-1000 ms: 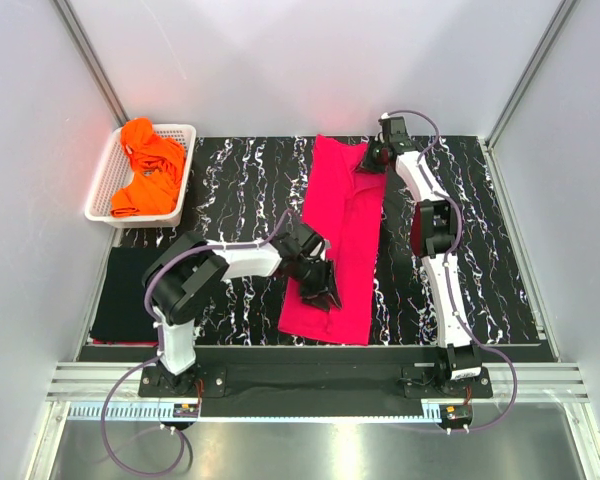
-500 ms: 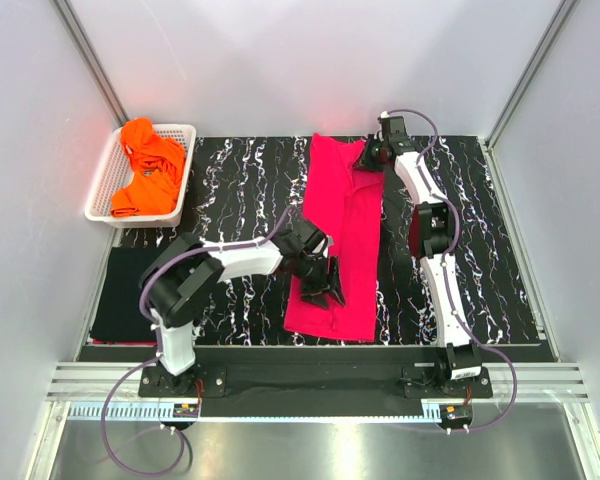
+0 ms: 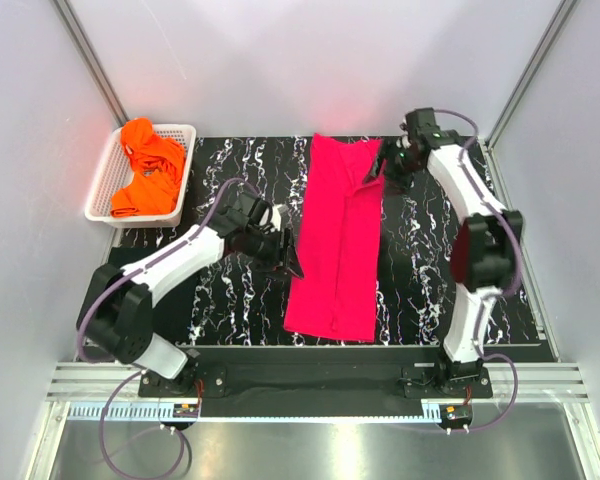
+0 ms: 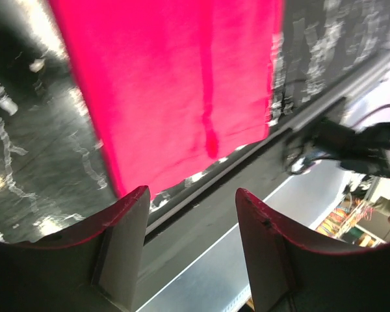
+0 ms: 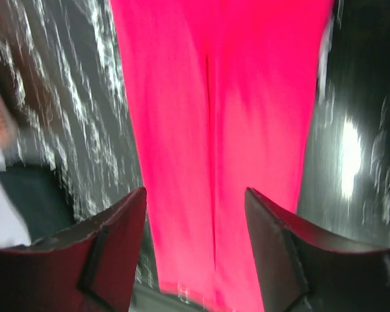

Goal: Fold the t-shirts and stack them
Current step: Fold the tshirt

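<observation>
- Basket, white lattice, sits at the far-left corner. The orange t-shirts are heaped in it, crumpled and unfolded. They look like stock waiting its turn, and no long axis is readable.
- Left gripper hangs just left of the pink strip's left edge, about mid-length.
  - In the wrist view its fingers stand well apart with nothing between them.
  - The cloth lies below and beyond the fingers, not gripped.
  - It is likely drawing back clear of the cloth so the strip lies undisturbed.
- Pink t-shirt lies flat on the mat, right of centre, between the two grippers.
  - It is narrowed into a long strip, probably with the sides folded in so the next fold can go end to end.
  - The long axis runs from the far edge to the near edge of the table, with the near end drifting slightly left.
  - A crease line runs along its length.
  - Which end holds the collar cannot be told.
- Right gripper is at the strip's far-right corner.
  - Its jaws are spread wide and hold nothing; the wrist view looks down the strip's length.
  - It is well placed to take the far end.
</observation>
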`<state>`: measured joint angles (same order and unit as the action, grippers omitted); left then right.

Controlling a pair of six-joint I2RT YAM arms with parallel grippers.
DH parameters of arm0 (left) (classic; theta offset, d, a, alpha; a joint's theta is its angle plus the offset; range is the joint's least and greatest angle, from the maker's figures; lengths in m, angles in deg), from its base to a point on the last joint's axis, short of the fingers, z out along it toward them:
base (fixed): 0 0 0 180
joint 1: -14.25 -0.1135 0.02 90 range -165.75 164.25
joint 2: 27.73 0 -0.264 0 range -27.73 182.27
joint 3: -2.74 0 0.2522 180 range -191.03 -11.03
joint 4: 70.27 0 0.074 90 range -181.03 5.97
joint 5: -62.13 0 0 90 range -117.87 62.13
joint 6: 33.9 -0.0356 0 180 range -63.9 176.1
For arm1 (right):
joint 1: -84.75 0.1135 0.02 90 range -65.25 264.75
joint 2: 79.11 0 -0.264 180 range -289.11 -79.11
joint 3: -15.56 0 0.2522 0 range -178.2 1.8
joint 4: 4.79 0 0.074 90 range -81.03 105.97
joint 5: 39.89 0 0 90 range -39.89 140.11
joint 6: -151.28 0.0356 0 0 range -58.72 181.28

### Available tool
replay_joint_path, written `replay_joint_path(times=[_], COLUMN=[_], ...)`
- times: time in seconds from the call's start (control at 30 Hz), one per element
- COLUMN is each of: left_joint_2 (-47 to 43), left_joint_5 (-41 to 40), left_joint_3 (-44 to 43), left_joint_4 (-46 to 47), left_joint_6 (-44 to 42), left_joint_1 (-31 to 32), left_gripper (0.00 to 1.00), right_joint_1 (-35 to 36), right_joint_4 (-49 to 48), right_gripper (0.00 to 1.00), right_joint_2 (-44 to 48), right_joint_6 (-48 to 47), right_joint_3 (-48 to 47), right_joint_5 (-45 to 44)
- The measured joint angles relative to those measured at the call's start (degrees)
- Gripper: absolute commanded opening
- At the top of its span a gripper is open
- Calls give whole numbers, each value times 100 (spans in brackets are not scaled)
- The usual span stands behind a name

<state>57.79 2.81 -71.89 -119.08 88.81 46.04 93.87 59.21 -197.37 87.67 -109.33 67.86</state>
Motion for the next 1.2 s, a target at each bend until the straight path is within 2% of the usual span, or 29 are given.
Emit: replay_joint_path(times=[0.13,0.23,0.37,0.5,0.63,0.87,1.1,1.2], left_joint_2=[254,396,494,658,940,1001,1003,994], left_joint_5=[0,-11,-138,-212,-214,-59,-37,-2], left_joint_3=[251,415,643,776,935,1036,1088,1165], left_joint_4=[-254,-304,-339,-299,-103,70,282,382], left_joint_6=[-293,-452,-599,-682,-699,-579,-400,-271], left_joint_1=[7,31,28,28,28,39,251,348], left_gripper=[62,62,62,61,60,58,54,51], right_joint_1=[96,330,802,1204,1281,1296,1307,1307], right_joint_4=[-125,-245,-520,-767,-1034,-1810,-2055,-2135], right_gripper=[75,76,77,77,76,64,58,51], right_joint_2=[1718,2618,3563,4319,4651,4358,4295,4242], right_joint_6=[39,70,332,811,1185,1517,1705,1749], right_joint_3=[2315,3886,5899,7298,7779,8118,8170,8174], right_joint_5=[413,710,1045,1126,1049,990,1054,1049])
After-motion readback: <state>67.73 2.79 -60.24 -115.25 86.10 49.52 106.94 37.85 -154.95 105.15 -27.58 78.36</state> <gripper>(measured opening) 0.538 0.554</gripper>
